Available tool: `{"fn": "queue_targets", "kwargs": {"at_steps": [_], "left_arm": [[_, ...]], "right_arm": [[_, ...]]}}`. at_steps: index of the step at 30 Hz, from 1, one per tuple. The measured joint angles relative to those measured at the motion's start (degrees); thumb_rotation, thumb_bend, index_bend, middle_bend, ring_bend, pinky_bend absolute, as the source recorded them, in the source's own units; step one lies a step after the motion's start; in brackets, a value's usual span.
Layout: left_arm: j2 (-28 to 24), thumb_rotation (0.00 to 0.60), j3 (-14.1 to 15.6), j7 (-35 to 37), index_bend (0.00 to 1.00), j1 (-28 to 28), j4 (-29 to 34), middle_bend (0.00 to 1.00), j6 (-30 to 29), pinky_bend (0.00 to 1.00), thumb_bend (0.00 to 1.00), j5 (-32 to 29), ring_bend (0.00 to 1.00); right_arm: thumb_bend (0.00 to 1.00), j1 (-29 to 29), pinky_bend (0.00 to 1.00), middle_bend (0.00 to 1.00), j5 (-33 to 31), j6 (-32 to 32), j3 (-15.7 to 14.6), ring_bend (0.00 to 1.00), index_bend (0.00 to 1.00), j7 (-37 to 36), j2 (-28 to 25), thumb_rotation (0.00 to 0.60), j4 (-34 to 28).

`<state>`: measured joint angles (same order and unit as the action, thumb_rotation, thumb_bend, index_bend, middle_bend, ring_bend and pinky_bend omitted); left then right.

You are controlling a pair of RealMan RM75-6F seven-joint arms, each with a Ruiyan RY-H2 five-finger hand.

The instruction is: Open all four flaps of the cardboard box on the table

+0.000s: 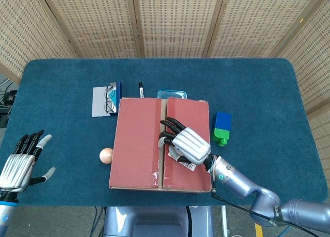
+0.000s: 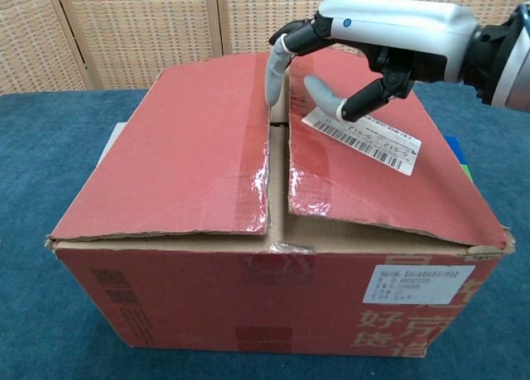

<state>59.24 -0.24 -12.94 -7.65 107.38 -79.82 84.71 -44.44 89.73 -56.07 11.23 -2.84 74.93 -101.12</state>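
Note:
The red-brown cardboard box [image 1: 139,144] [image 2: 273,297] stands mid-table with its two top flaps down, a narrow slit between them. The left flap [image 2: 178,161] and the right flap [image 2: 373,181], which bears a barcode label [image 2: 364,136], both slope slightly up toward the slit. My right hand [image 1: 186,144] [image 2: 364,45] hovers over the right flap by the slit, fingers spread, one fingertip [image 2: 273,90] reaching down at the gap; it holds nothing. My left hand [image 1: 18,162] is open, over the table's front left corner, far from the box.
Behind the box lie a grey case with glasses [image 1: 105,100], a black marker [image 1: 140,88] and a light-blue tray [image 1: 170,94]. A blue-and-green block [image 1: 222,127] stands right of the box. A small peach ball [image 1: 106,155] rests at its left side.

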Motion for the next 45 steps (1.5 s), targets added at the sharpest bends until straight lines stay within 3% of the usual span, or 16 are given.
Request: {"fn": "queue_targets", "kwargs": {"at_steps": [20, 45], "left_arm": [[0.47, 0.517, -0.27, 1.15, 0.08, -0.14, -0.96, 0.00, 0.28, 0.00, 0.29, -0.81, 0.00], [0.46, 0.515, -1.01, 1.61, 0.08, -0.34, -1.51, 0.00, -0.59, 0.00, 0.29, -0.69, 0.00]], "right_arm": [[0.77, -0.74, 0.00, 0.55, -0.30, -1.16, -0.20, 0.15, 0.53, 1.68, -0.69, 0.600, 0.56], [0.78, 0.98, 0.00, 0.55, -1.33, -3.41, 2.55, 0.17, 0.54, 9.56, -17.58, 0.600, -8.92]]}}
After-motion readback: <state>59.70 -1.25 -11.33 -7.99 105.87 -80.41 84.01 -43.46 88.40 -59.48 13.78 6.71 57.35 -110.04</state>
